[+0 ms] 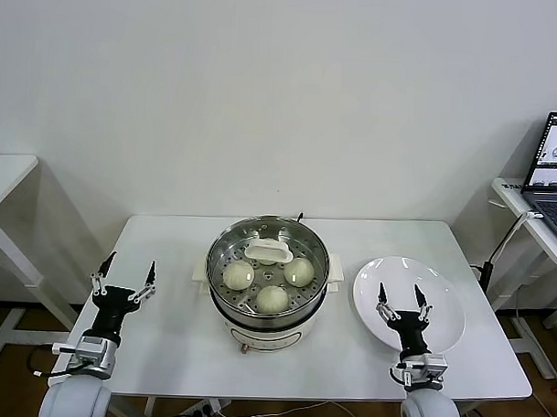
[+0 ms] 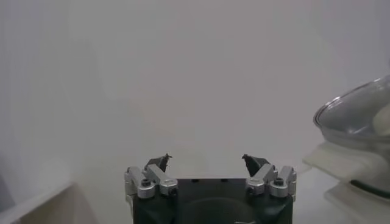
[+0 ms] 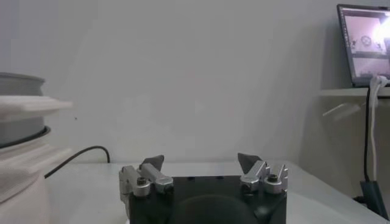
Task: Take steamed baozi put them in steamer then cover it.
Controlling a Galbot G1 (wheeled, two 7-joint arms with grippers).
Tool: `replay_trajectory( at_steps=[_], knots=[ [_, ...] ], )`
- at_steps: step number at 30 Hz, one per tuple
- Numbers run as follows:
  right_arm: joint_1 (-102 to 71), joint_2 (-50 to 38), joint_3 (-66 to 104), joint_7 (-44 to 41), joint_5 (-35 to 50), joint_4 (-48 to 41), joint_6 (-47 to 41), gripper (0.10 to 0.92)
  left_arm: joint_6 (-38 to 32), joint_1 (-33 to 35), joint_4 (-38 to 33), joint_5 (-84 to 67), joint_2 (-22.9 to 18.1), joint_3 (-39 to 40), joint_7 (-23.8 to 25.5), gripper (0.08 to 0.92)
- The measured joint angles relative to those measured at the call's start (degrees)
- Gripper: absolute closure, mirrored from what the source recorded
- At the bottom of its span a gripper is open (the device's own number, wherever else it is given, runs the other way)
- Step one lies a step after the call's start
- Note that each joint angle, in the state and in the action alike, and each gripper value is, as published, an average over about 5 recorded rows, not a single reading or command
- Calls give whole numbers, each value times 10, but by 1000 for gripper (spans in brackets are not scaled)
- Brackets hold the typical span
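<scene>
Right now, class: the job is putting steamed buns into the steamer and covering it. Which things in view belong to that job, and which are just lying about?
Belong to the job:
- steamer
- baozi inside it
- cover sitting on the steamer
- left gripper and right gripper, both open

Just lying about:
- white plate
- laptop on the side table

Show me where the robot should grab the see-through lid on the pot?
By the white handle in the middle of the lid, coming straight down from above. The glass dome looks smooth and round, so it is hard to pinch, while the handle sticks up. That is likely the easiest way in.
</scene>
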Motion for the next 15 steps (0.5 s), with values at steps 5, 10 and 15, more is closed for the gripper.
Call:
replay_trajectory(
  at_steps=[5, 10, 15],
  knots=[
    [-4, 0, 0, 0, -1, 4, 0, 203, -10, 0, 8, -10, 2, -1, 3, 177],
    [-8, -1, 0, -1, -5, 6, -1, 203, -18, 1, 12, -15, 1, 1, 4, 177],
    [-11, 1, 3, -1, -7, 9, -3, 203, -25, 3, 17, -18, 0, 1, 5, 177]
  ],
)
